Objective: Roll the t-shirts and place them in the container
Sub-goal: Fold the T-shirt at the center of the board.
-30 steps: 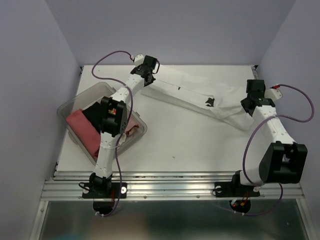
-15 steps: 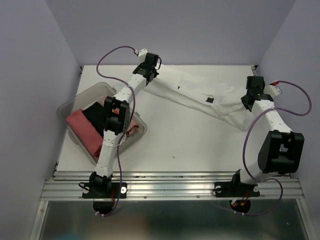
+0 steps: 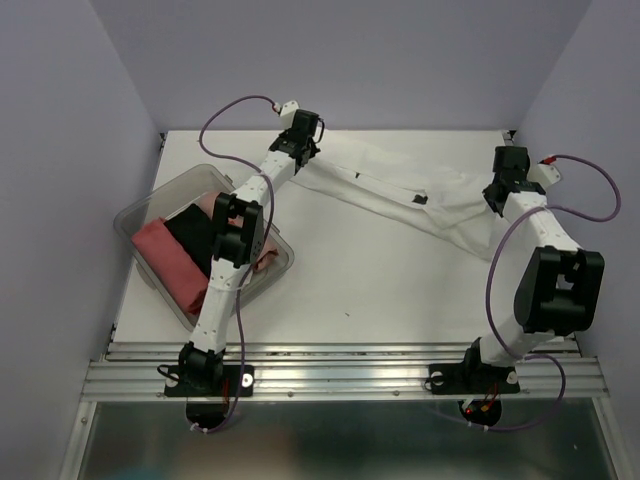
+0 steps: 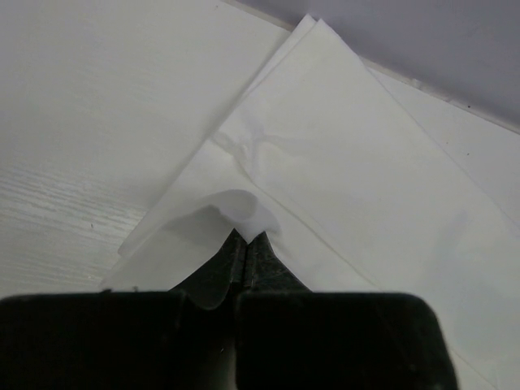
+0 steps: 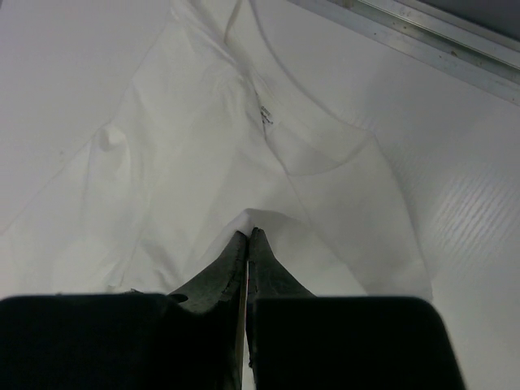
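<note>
Status: the left gripper (image 4: 246, 237) is pinching the white shirt (image 3: 400, 185), jaws pressed together on a thin fold, and a small lip of cloth is curling up just ahead of the tips. The right gripper (image 5: 248, 234) is clamping another fold of the same shirt, jaws together, with the collar and neck label (image 5: 264, 116) lying ahead of its tips.

Shirt position: it is spanning as a long band from one gripper to the other, over the table (image 3: 380, 290). Creases are showing just ahead of the left tips and off to the left of the right tips.

The pink shirt (image 3: 165, 255) and black shirt (image 3: 190, 230) are sitting in the tub (image 3: 130, 215), well behind the left gripper, toward its base.

Judgement: this looks like the spreading step, before any rolling.

How to do it well:
- Draw the grippers apart evenly and low, so the cloth is settling flat rather than sagging.
- Add tension gently; both pinches look shallow and could slip off.
- Aim to line up the edges, since a crooked band would probably roll into a cone.
- Release only once the creases ahead of both tips are gone.
</note>
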You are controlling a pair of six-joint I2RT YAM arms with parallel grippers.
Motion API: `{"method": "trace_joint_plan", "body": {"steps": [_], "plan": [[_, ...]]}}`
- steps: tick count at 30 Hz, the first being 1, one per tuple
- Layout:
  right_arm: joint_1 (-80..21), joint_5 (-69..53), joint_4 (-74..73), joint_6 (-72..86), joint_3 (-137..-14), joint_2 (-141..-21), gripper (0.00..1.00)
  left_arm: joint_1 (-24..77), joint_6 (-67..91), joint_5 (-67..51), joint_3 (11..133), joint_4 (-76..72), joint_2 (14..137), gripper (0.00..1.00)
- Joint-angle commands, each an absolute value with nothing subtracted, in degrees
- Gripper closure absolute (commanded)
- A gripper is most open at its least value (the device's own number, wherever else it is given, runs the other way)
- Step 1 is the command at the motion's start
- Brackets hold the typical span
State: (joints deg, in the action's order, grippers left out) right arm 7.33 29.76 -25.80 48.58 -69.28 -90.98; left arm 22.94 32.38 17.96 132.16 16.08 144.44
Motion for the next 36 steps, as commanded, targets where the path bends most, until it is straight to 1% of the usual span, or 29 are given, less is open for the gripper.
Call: {"method": "trace_joint_plan", "body": {"steps": [1, 13, 16, 17, 19, 20, 21, 22, 23, 24, 25, 27, 29, 32, 33, 36], "plan": [[8.0, 31.03, -22.15, 47.11, -73.47, -92.98, 0.99, 22.15, 31.82, 19.07, 135.18, 14.24, 143.61, 1.0], [8.53, 29.09, -20.48, 46.05, -79.98, -100.54, 0.99, 21.27, 32.34, 18.81, 135.88, 13.62, 145.46, 1.0], [8.53, 28.48, -19.25, 45.35, -81.64, -102.65, 0.99, 20.74, 31.91, 16.01, 137.28, 13.45, 147.04, 1.0], [8.53, 28.48, -19.07, 44.92, -82.35, -103.27, 0.99, 20.57, 32.08, 15.39, 137.37, 13.36, 147.21, 0.88], [9.05, 28.3, -17.32, 43.78, -83.93, -105.46, 0.99, 20.3, 32.34, 14.59, 137.2, 13.18, 147.04, 0.71], [9.05, 27.87, -16.44, 42.64, -84.46, -106.16, 0.98, 20.04, 32.43, 14.15, 137.28, 13.18, 146.95, 0.49], [9.05, 27.43, -15.13, 42.02, -85.25, -108.0, 0.95, 19.95, 32.34, 13.98, 137.29, 13.1, 146.61, 0.41], [9.66, 26.55, -14.51, 41.05, -86.21, -109.06, 0.81, 19.86, 32.08, 13.89, 137.02, 12.83, 145.64, 0.37], [9.67, 23.41, -14.24, 38.61, -88.92, -110.38, 0.65, 19.86, 31.82, 14.06, 136.76, 12.57, 145.11, 0.3], [10.28, 21.2, -14.67, 37.28, -90.86, -113.35, 0.55, 19.78, 31.29, 14.15, 136.06, 11.96, 144.32, 0.27], [10.89, 18.83, -16.42, 36.48, -93.05, -114.94, 0.4, 19.78, 30.94, 14.15, 135.71, 11.69, 142.75, 0.26], [10.9, 15.49, -21.85, 35.51, -98.84, -117.15, 0.38, 19.78, 30.32, 14.41, 135.09, 11.08, 140.99, 0.24], [10.9, 13.9, -22.76, 35.51, -98.36, -116.29, 0.37, 19.86, 29.71, 14.76, 134.04, 10.9, 138.44, 0.23], [10.9, 10.82, -22.59, 36.38, -91.69, -111.72, 0.37, 19.86, 29.18, 14.77, 132.02, 10.9, 134.92, 0.24], [10.9, 9.68, -22.15, 36.56, -87.67, -110.58, 0.37, 19.95, 29.01, 14.77, 131.32, 11.07, 134.13, 0.24], [10.9, 3.53, -20.93, 37.96, -81.32, -106.62, 0.37, 20.56, 28.39, 15.64, 128.5, 12.21, 130.88, 0.24]]}}
